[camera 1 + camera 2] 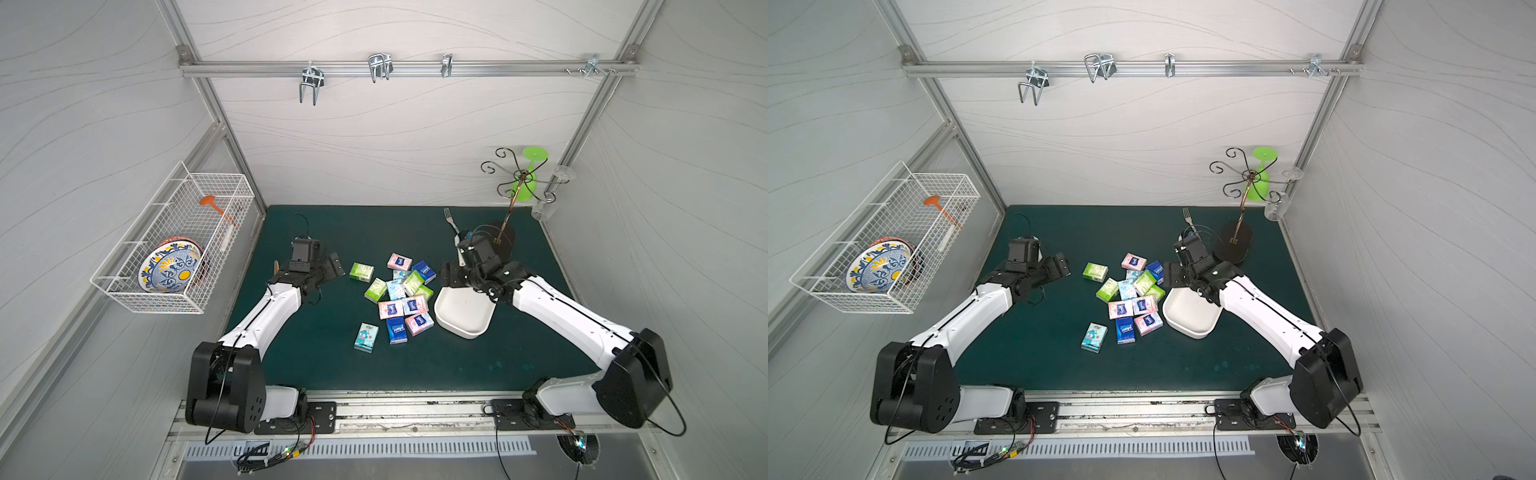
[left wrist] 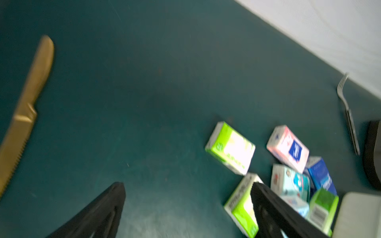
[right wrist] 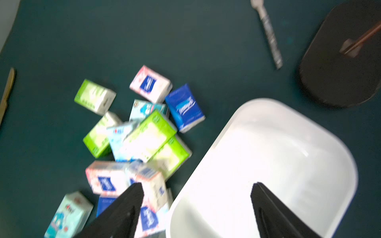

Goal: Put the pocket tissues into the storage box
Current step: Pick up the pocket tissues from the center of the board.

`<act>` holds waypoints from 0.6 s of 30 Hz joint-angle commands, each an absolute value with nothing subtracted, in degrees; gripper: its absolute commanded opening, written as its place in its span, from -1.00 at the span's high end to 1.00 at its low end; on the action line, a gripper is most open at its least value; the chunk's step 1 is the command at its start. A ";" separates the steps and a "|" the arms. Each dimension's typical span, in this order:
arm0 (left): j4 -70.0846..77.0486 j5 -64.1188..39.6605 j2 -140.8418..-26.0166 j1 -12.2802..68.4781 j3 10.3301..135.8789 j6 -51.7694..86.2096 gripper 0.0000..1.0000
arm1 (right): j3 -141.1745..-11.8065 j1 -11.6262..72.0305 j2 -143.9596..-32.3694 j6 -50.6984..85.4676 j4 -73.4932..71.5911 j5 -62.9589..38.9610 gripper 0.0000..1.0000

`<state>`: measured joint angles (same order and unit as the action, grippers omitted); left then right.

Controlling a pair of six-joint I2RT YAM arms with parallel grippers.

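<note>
The pocket tissues (image 1: 399, 295) (image 1: 1129, 299) lie in a loose pile of pink, green, dark blue and light blue packets mid-table. The storage box (image 1: 461, 316) (image 1: 1192, 318), a shallow white tray, sits just right of the pile and holds nothing. My left gripper (image 1: 332, 268) (image 2: 188, 206) is open left of the pile, with a green packet (image 2: 231, 148) beyond it and another beside one finger. Over the box's far left corner my right gripper (image 1: 451, 276) (image 3: 196, 189) is open. One finger is over the packets, the other over the box (image 3: 278, 148); its rim lies between them.
A gold knife (image 2: 26, 103) (image 3: 7, 92) lies on the green mat near the left arm. At the back right are a fork (image 1: 451, 220) (image 3: 270, 39) and a glass stand with a black base (image 1: 505, 241). A wire basket (image 1: 174, 245) with plates hangs on the left wall.
</note>
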<state>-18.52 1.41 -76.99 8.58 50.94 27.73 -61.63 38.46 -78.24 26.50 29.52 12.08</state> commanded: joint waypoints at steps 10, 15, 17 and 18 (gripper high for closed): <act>-23.41 -4.36 -74.21 16.70 48.01 35.91 -0.99 | -61.65 47.08 -83.81 26.57 26.28 -5.96 -0.55; -27.38 -5.40 -75.85 16.72 51.52 32.24 -0.99 | -68.41 46.06 -92.24 14.43 29.25 -6.64 -0.53; -27.87 -5.89 -75.63 16.70 51.77 31.82 -0.99 | -70.89 44.96 -95.61 11.06 31.22 -6.58 -0.53; -27.90 -6.11 -75.38 16.70 51.55 31.82 -0.99 | -71.82 44.33 -96.85 9.88 31.99 -6.59 -0.52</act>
<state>-26.39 -4.80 -75.48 16.71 49.17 33.45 -69.21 45.84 -94.21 18.04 28.62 -5.45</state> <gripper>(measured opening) 0.994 0.764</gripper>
